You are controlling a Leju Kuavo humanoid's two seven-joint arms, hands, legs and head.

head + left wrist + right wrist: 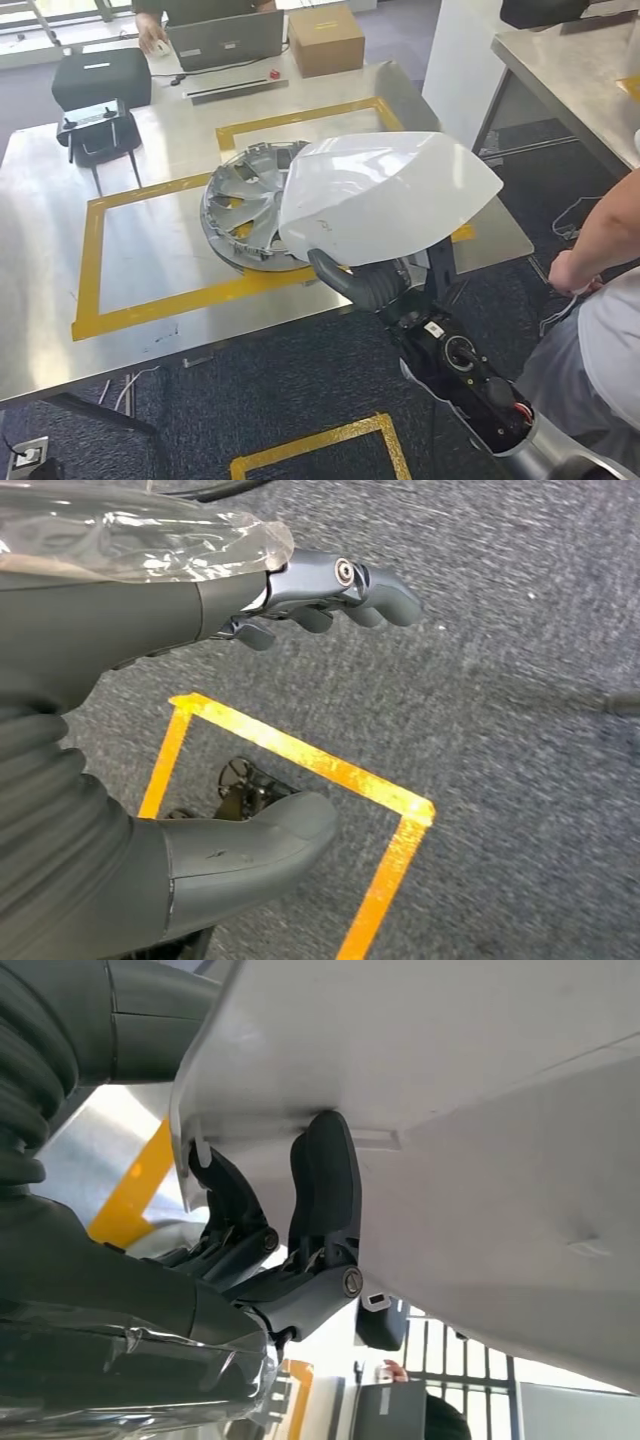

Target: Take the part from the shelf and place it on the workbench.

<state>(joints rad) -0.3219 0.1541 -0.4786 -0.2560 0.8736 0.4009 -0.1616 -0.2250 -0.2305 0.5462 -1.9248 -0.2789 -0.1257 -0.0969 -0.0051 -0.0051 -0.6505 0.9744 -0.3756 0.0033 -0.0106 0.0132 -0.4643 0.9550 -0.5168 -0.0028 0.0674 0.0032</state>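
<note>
fingers (321, 1195) of the right hand (287, 1250) press the white part's (377, 195) underside, seen in the wrist view; from the head view its thumb (355, 282) clamps the near edge, holding the part above the workbench (45, 250), overlapping a silver hubcap (241, 205). left hand (226, 720) hangs spread over carpet.

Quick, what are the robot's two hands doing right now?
Left hand: open, holding nothing, hanging above the carpet.
Right hand: holding the white part.
</note>
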